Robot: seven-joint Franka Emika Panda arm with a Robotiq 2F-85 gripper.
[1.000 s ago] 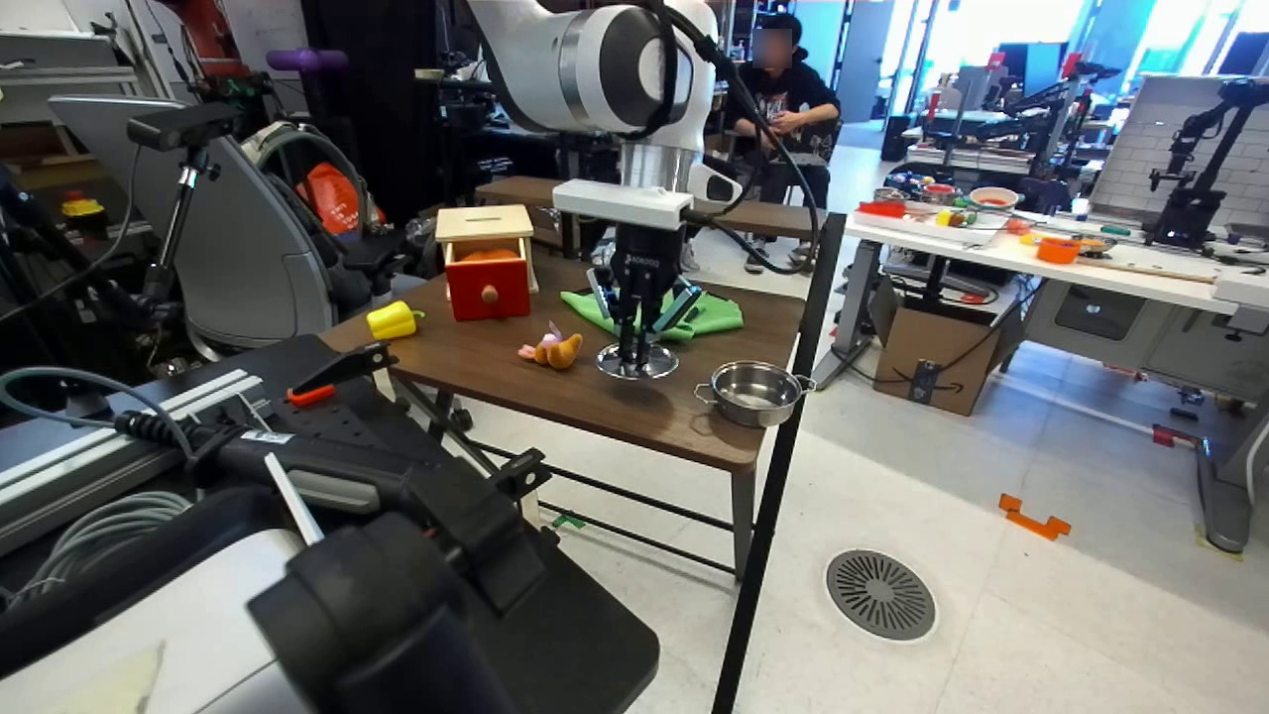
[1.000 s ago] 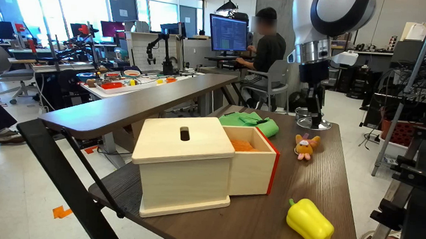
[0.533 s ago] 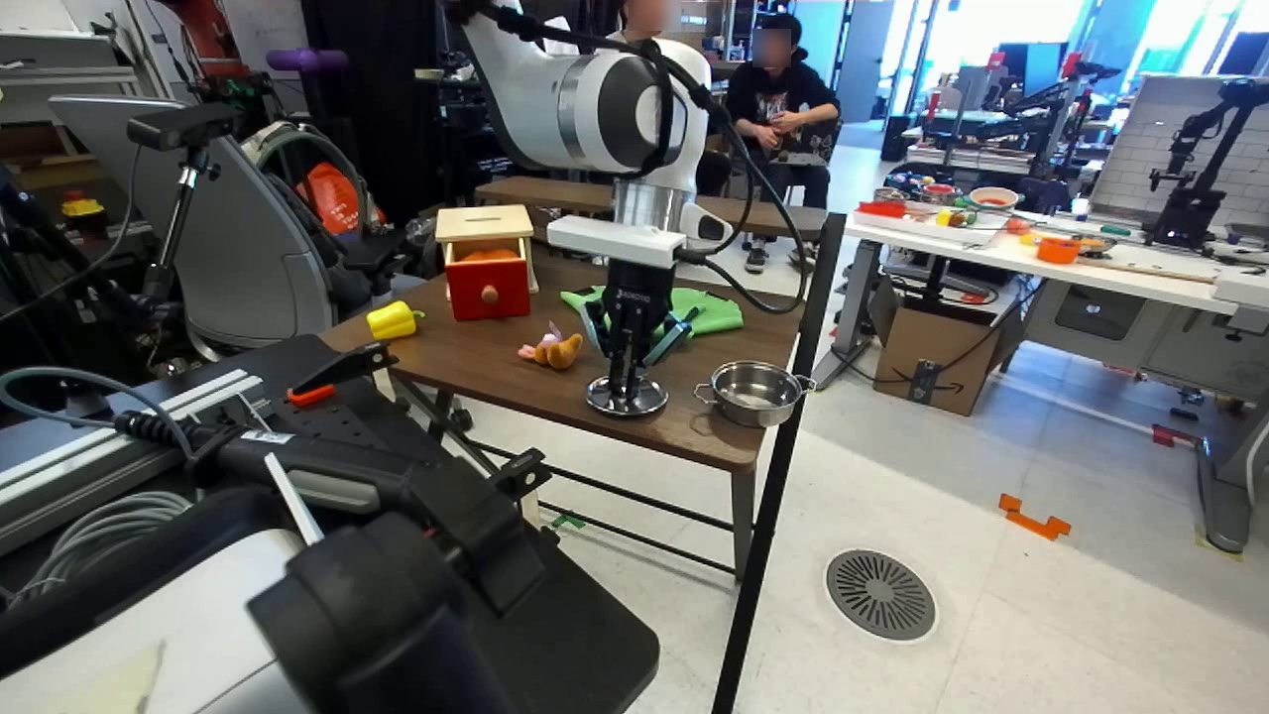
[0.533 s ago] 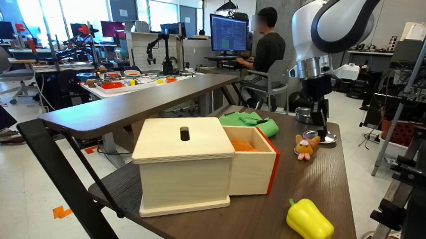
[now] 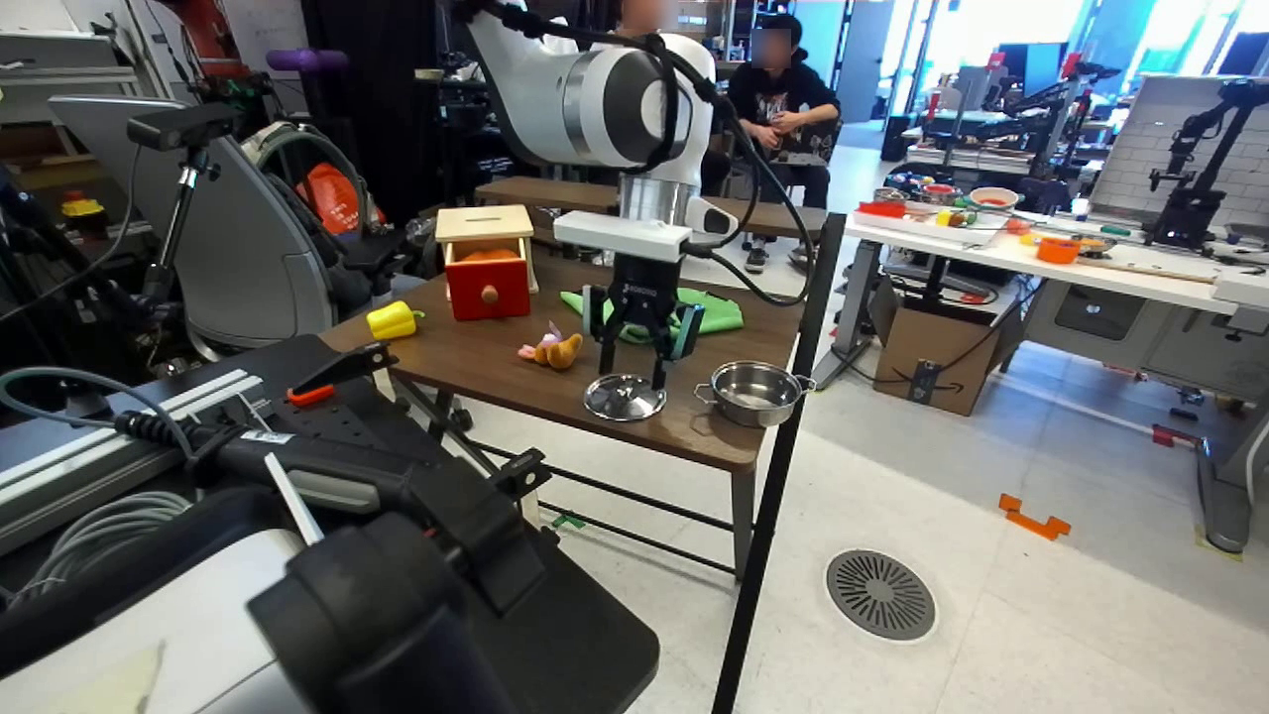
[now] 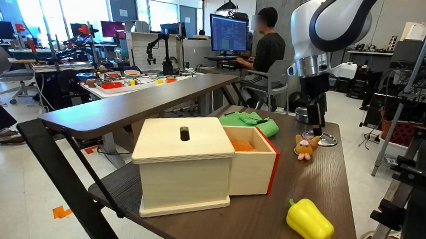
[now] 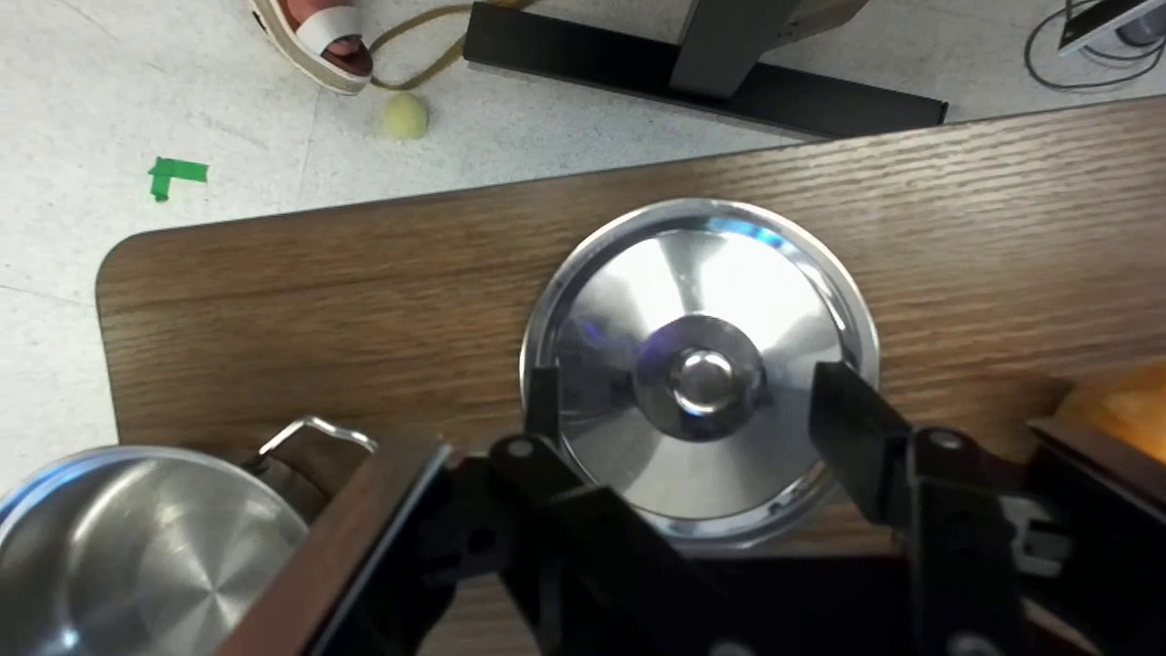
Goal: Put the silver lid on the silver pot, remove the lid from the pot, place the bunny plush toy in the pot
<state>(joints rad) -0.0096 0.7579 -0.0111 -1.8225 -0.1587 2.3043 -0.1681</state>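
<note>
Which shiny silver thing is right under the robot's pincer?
The flat silver lid, just below the open pincer; the deeper silver pot stands off to one side.

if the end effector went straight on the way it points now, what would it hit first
Most likely the silver lid: the open end effector points down at it, fingertips either side of the central knob in the wrist view. Any gap is hard to judge.

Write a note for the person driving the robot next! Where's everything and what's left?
Jaws: open over the silver lid, holding nothing.
Lid: flat on the table, beside the silver pot, not touching.
Pot: uncovered, nothing visible inside.
Bunny plush toy: on the table.
Done: lid is off; can't tell if it has been on.
Left: bunny into pot, after the lid step if undone.
</note>
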